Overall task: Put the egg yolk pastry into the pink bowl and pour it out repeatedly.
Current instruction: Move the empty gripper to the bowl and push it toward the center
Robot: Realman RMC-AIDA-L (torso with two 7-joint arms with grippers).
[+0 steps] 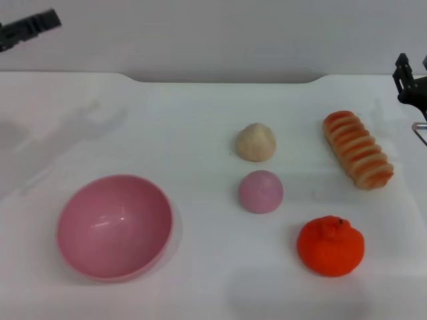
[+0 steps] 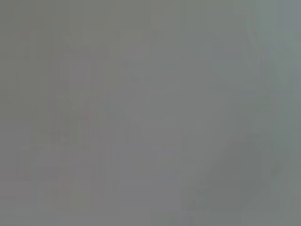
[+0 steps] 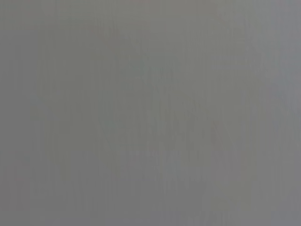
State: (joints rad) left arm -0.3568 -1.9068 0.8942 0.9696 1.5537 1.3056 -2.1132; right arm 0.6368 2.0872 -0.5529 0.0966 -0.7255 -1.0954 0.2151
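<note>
A white table [image 1: 200, 120] is being shown against a grey wall [image 1: 213, 33]; the egg yolk pastry [image 1: 255, 142] and pink bowl [image 1: 114, 226] are resting apart. The grip of the left gripper [image 1: 30, 28] cannot be told; the right gripper [image 1: 408, 81] is open and empty.

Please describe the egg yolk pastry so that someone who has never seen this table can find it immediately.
On the white table, look right of the large glossy pink bowl, toward the middle. Two small round items sit there; the egg yolk pastry is the farther one. It is pale beige, matte and slightly pointed, unlike the smooth pink-mauve ball.
</note>
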